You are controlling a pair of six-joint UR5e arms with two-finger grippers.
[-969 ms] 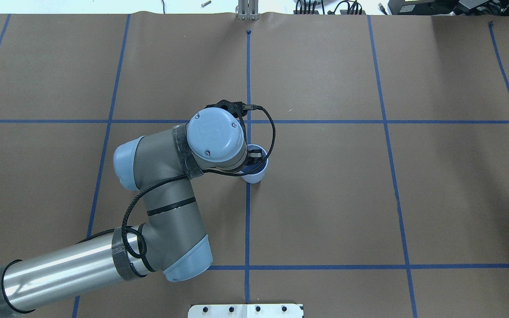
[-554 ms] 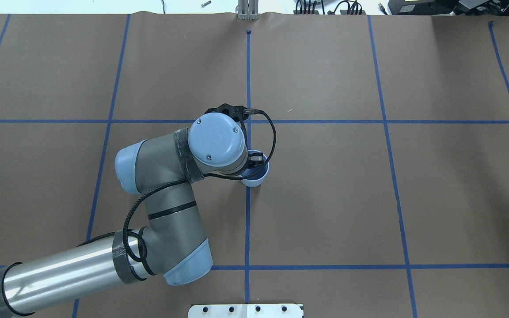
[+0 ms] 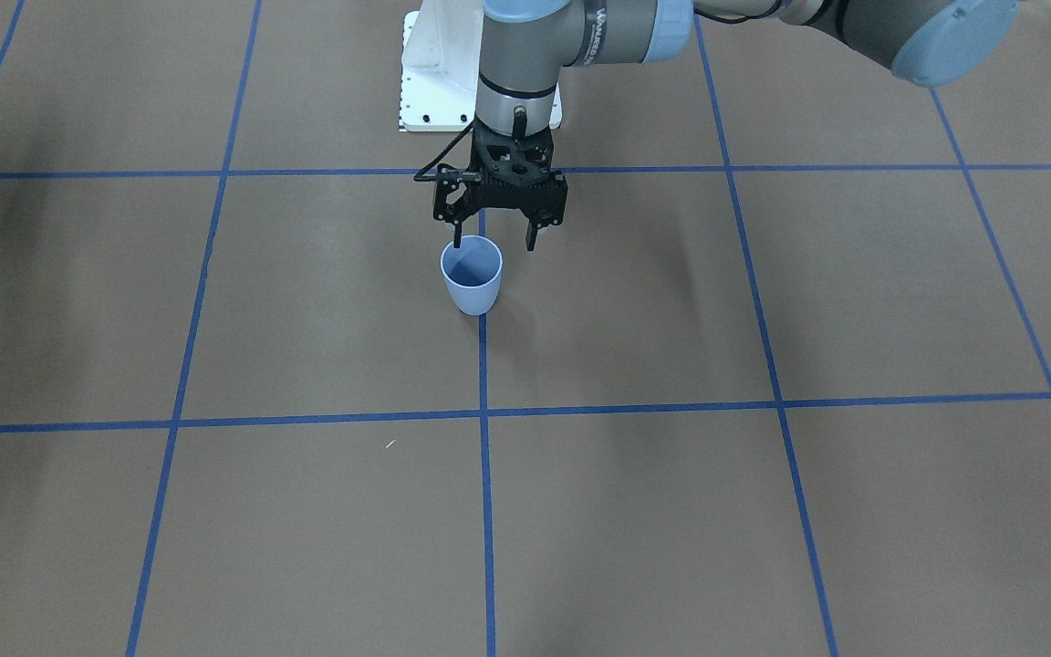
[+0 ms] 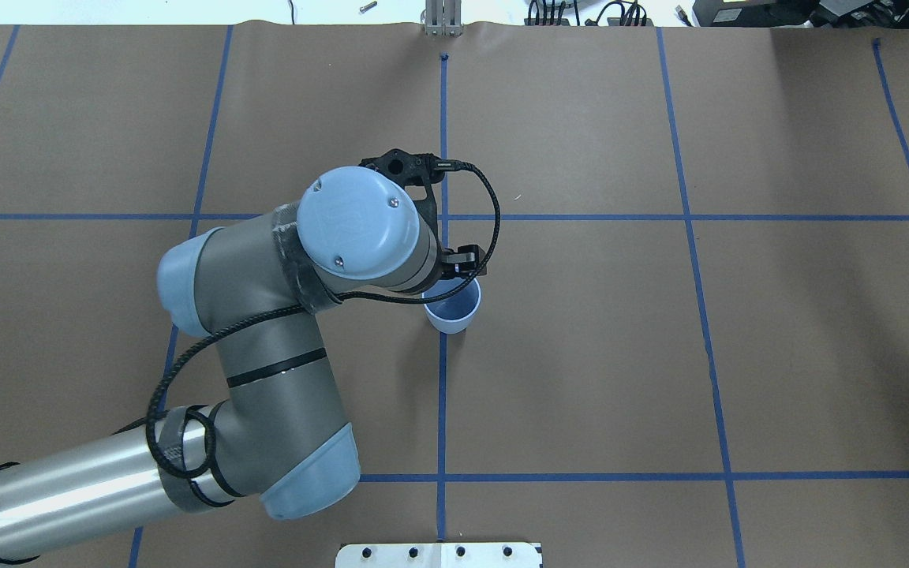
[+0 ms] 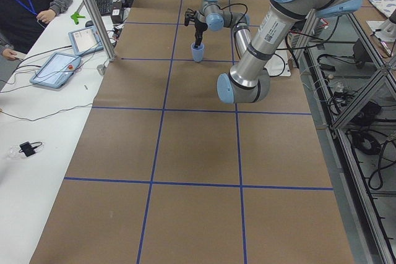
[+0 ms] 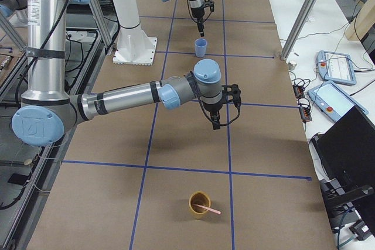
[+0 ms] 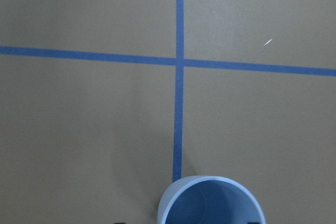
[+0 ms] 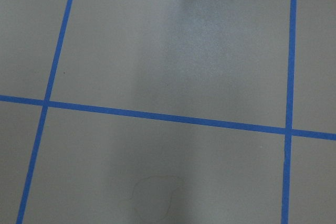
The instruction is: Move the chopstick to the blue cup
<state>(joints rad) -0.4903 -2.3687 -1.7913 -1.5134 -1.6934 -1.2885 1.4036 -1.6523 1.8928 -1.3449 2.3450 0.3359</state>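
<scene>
The left hand [image 3: 494, 245] hovers just over the blue cup [image 3: 472, 274], spread wide and holding nothing. The chopstick [image 6: 208, 209] is well apart from it, at the desk's [image 6: 176, 144] right end. It leans in a brown cup [image 6: 196, 213], its free end poking over the rim away from the robot.

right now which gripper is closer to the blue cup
Left. The left gripper hangs just above the blue cup, jaws open over its mouth. The right gripper is well off to the robot's right of it, nowhere near the cup.
</scene>
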